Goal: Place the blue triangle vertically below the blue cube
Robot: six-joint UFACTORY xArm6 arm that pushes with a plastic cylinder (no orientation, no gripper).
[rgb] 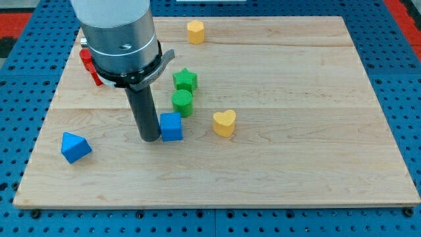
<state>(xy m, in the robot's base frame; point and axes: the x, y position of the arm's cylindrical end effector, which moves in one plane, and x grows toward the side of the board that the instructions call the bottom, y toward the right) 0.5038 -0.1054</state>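
Near the surface (276, 171) middle: tip (150, 137) touching blue cube (171, 126) from the left. No hand fitted. Blue triangle (75, 147) well left, not yet below; task undone.

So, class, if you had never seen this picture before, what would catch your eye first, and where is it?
The big grey arm at the view's top left, its dark rod ending in my tip right beside the blue cube, on the cube's left. Then the bright blocks on the pale board: the blue triangle alone at lower left, and a yellow heart right of the cube.
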